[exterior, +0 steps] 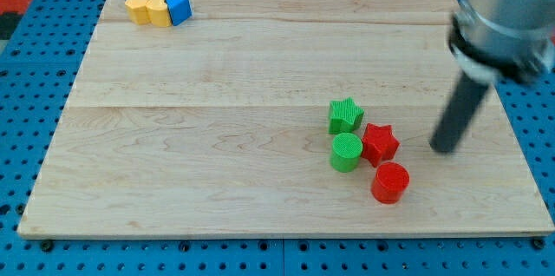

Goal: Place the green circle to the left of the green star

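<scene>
Camera view: green circle (346,152) sits just below green star (345,115), touching red star (380,143).
Tool has no jaws; my tip (445,147) stands right of the cluster. Risk: pushing through red star shifts green star too.

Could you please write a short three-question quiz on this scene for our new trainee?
1. True or false: the green circle lies at the view's left of the green star.
2. Which block touches the green circle on the view's right? A) red star B) red circle C) blue block
3. Where is my tip relative to the red star?

Key
1. False: it sits directly below the star, toward the view's bottom.
2. A
3. At the view's right of it, apart, touching no block.
</scene>
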You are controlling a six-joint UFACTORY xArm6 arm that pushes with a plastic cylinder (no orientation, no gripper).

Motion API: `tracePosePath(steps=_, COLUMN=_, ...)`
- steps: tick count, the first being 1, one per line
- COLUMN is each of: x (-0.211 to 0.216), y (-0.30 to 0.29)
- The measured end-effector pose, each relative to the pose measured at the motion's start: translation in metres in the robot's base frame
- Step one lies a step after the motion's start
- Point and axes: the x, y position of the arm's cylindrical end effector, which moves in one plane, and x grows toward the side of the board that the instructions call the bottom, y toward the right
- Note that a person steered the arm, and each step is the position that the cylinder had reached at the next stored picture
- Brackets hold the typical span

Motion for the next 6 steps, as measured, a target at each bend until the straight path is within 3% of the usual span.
tracePosePath(steps=1, x=0.059, y=-0.053)
tracePosePath(steps=2, x=0.007, y=-0.117)
tracePosePath(steps=3, x=-0.065, y=-0.118)
tracePosePath(steps=4, x=-0.087, y=-0.118)
tracePosePath(steps=6, x=-0.069, y=-0.16)
